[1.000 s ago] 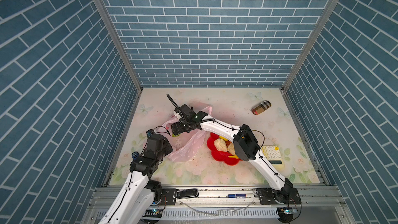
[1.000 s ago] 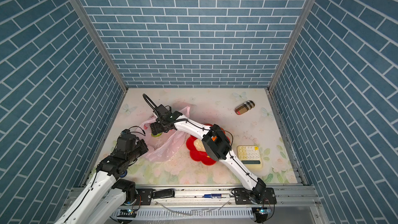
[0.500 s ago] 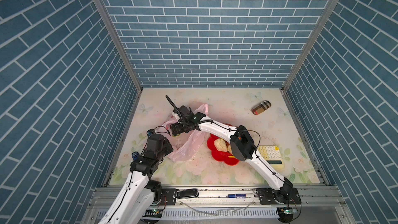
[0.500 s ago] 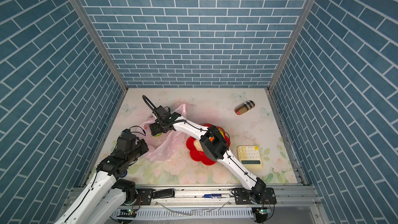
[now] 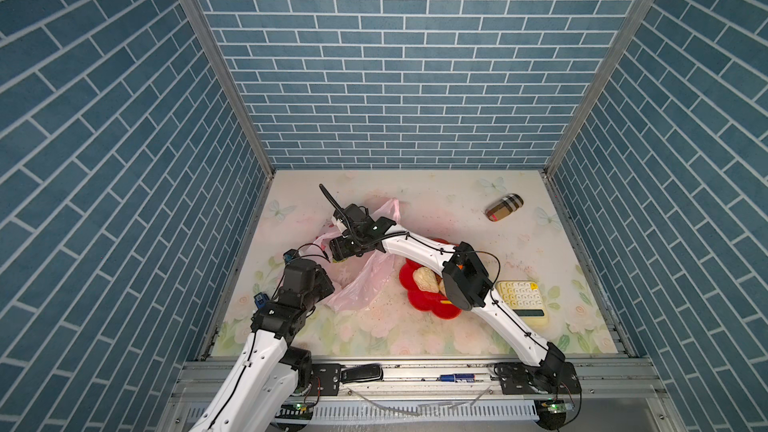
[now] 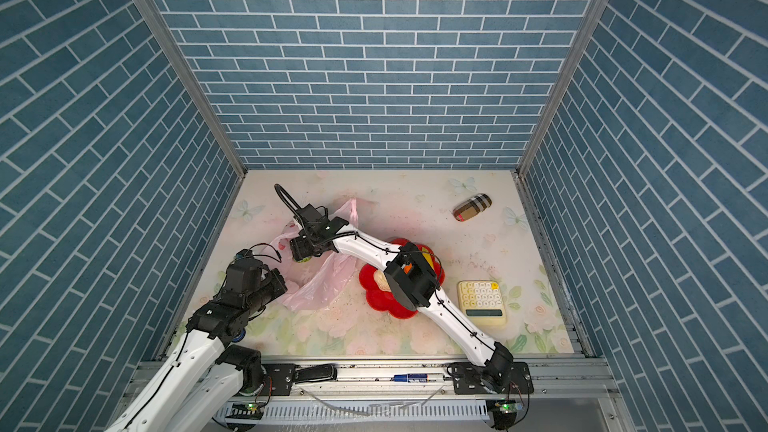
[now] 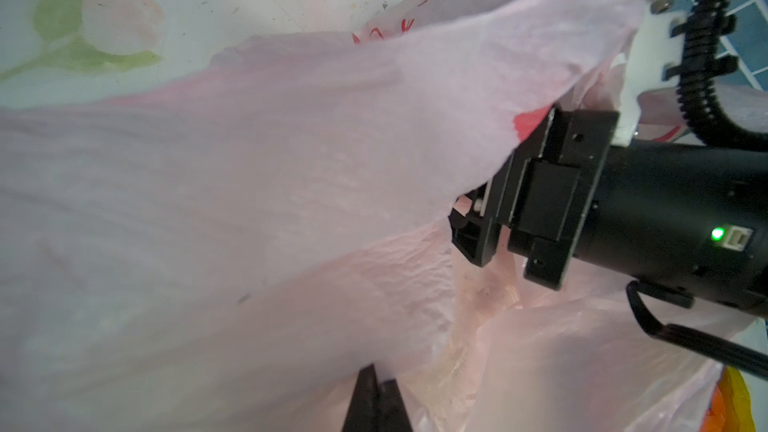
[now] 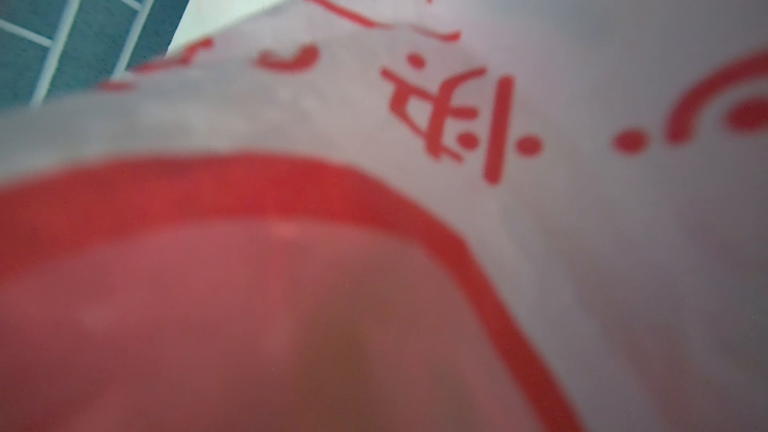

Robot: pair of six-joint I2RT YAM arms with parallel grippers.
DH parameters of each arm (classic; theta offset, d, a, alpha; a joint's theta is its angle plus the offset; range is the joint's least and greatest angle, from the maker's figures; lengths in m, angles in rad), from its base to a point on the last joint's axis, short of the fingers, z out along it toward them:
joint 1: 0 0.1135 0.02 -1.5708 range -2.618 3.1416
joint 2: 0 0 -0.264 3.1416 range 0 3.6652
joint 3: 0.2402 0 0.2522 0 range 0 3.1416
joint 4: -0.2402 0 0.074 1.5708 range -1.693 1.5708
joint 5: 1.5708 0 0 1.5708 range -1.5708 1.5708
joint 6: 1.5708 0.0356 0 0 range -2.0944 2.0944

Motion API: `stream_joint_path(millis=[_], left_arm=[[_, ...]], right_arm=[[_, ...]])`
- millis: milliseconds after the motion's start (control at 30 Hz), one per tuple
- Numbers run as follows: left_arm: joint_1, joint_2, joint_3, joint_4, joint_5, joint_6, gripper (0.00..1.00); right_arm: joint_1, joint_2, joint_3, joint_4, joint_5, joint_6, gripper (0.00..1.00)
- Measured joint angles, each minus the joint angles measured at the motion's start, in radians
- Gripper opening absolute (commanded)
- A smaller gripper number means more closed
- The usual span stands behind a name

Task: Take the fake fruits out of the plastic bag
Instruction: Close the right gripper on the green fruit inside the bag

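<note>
Left tool (image 7: 376,382) pinched shut on plastic bag (image 7: 291,160), likely holding the mouth open. Right tool (image 5: 338,253) is inside; film hides its opening, can't tell.

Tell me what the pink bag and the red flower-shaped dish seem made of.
The plastic bag: thin translucent plastic film, likely; it crinkles, drapes and lets light through. The red dish: probably rigid moulded plastic, smooth-looking, evenly coloured, holding its petal shape.
</note>
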Motion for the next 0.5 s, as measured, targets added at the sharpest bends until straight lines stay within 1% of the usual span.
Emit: stream_joint_path(millis=[133,267,500], left_arm=[[0.000,0.000,0.000,0.004,-0.007,0.000,0.03],[0.000,0.000,0.000,0.017,-0.018,0.000,0.02],[0.000,0.000,0.000,0.040,-0.025,0.000,0.03]], right_arm=[[0.001,-0.007,-0.006,-0.006,-0.008,0.000,0.47],[0.003,-0.061,-0.077,-0.007,-0.009,0.000,0.45],[0.010,-0.201,-0.203,0.002,-0.013,0.000,0.44]])
